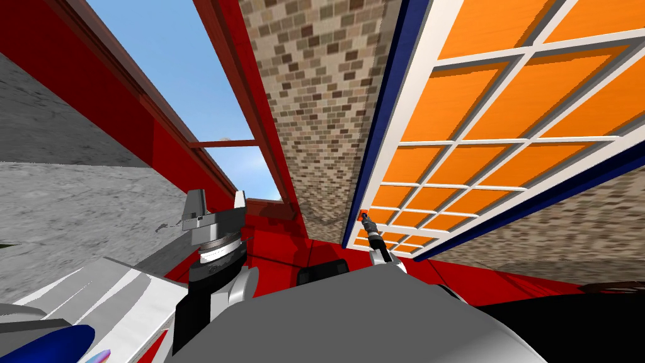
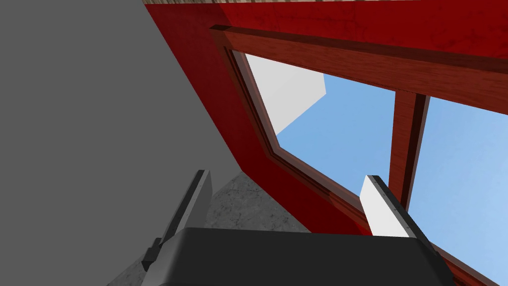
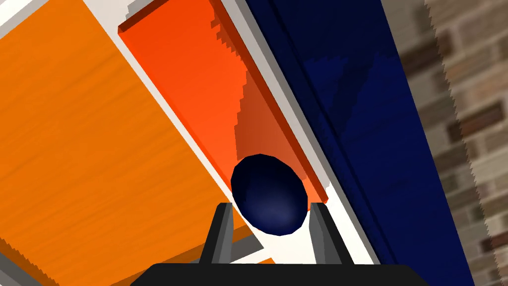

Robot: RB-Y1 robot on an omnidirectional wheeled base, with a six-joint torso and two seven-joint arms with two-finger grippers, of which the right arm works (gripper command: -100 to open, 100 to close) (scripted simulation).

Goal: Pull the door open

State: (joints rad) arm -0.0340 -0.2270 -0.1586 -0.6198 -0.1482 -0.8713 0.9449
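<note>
The door [image 1: 504, 126] has orange panels in a white grid and stands in a dark blue frame [image 1: 381, 132]. Its dark blue round knob [image 3: 268, 196] sits on an orange-red plate [image 3: 198, 84] near the door's edge. My right gripper [image 3: 270, 206] is shut on the knob, one finger against each side; in the head view it [image 1: 366, 218] reaches out to the door's edge. My left gripper [image 1: 215, 205] is held up to my left, open and with nothing in it [image 2: 287, 174].
A brick wall [image 1: 315, 94] runs beside the blue door frame. A red wall with a wood-framed window [image 1: 208, 94] stands to the left of it, close to my left gripper. A grey wall [image 1: 63, 189] lies further left.
</note>
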